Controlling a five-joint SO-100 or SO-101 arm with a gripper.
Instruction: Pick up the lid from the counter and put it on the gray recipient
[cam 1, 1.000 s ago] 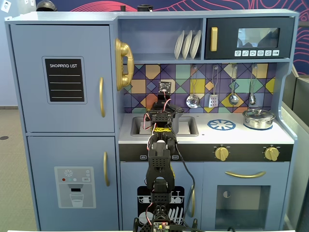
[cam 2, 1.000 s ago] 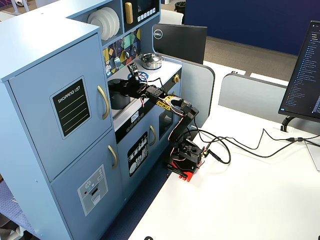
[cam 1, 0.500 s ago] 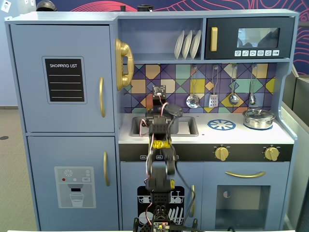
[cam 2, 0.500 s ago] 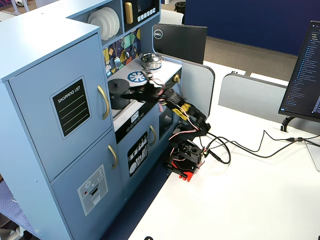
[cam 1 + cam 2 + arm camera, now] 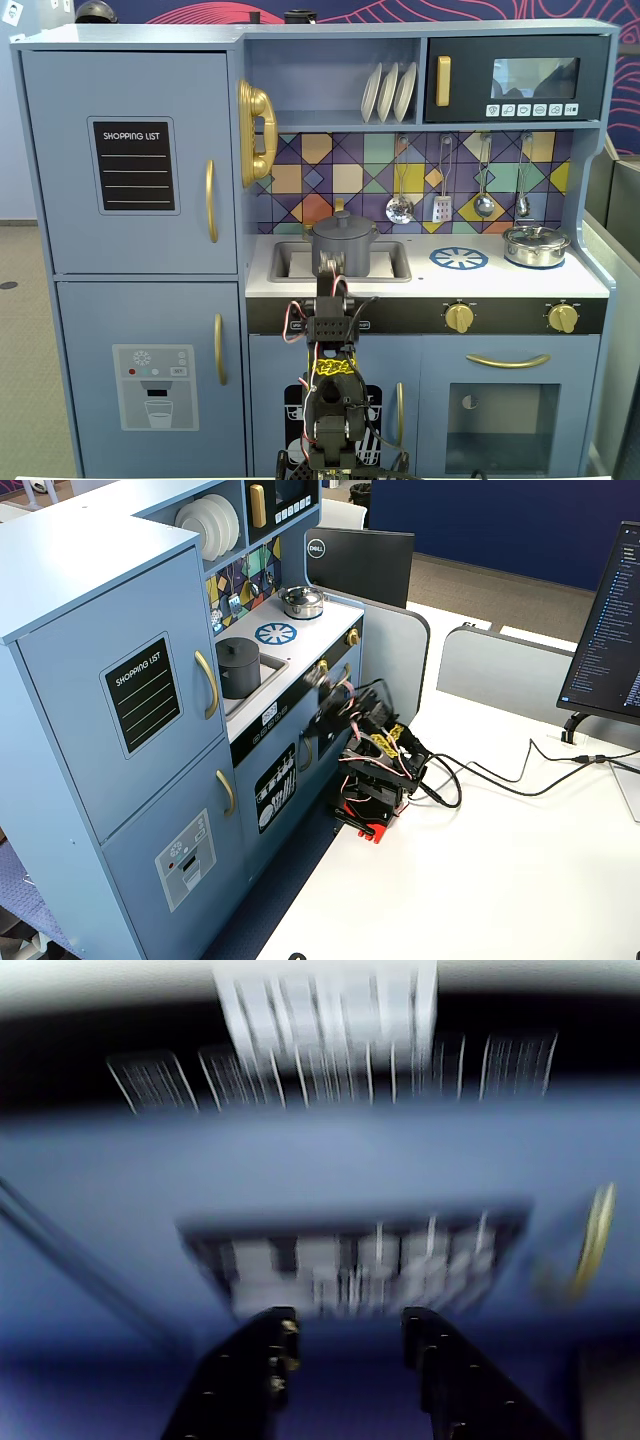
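Note:
The matte dark-gray pot [image 5: 347, 250] stands in the sunken sink [image 5: 290, 262] of the pale counter [image 5: 500, 280]. The flat dark-gray lid [image 5: 343, 225] with its small knob lies on top of the pot. Pot and lid also show in the other fixed view [image 5: 237, 668]. My gripper [image 5: 333, 275] is raised in front of the counter's edge, below the pot and apart from it. It is blurred in the other fixed view [image 5: 323, 688]. In the wrist view my gripper [image 5: 345, 1335] is open and empty; the picture is motion-blurred and shows the blue kitchen front.
A shiny steel pot [image 5: 535, 245] with its own lid stands at the counter's right, beside the printed blue burner ring [image 5: 459, 259]. Utensils [image 5: 400, 208] hang above. Yellow knobs [image 5: 459, 317] line the front panel. Cables [image 5: 500, 775] run across the white table.

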